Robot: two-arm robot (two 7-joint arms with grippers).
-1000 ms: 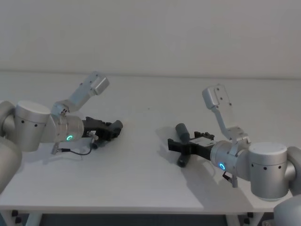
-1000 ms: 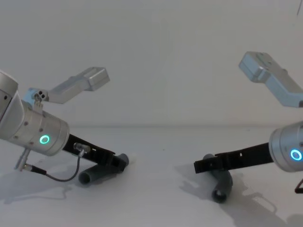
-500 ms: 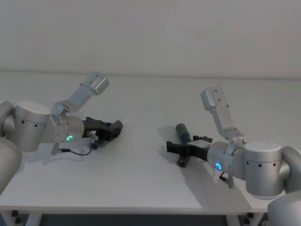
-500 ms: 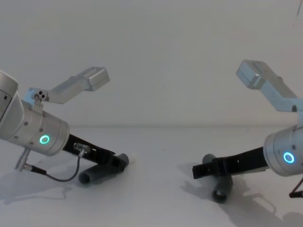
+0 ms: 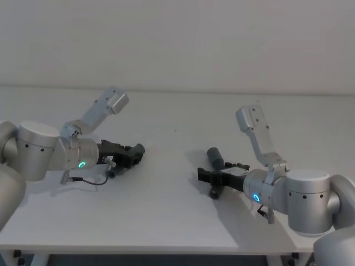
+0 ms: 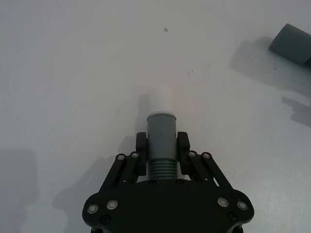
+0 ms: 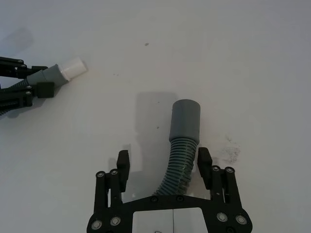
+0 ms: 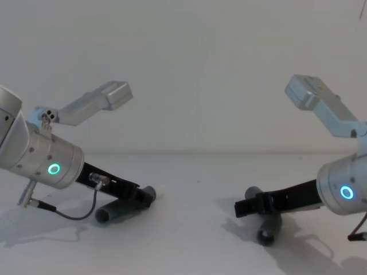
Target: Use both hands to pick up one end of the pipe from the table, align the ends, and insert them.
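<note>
The curved piece (image 6: 160, 131) sits clamped in your left gripper (image 6: 162, 141), which pinches the smooth collar just ahead of the ribbed section, with the white tip (image 6: 160, 99) jutting past the fingertips. The elbow piece (image 7: 184, 124) lies on the table (image 5: 166, 210) between the spread fingers of your right gripper (image 7: 164, 159), its grey mouth (image 7: 185, 109) just beyond them. Since a second ago your right arm has dropped lower over the hose, while your left arm has held its place.

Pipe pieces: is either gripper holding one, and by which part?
Left gripper clamps the white-tipped piece by its smooth grey collar. Right gripper, open, straddles the elbow piece.
</note>
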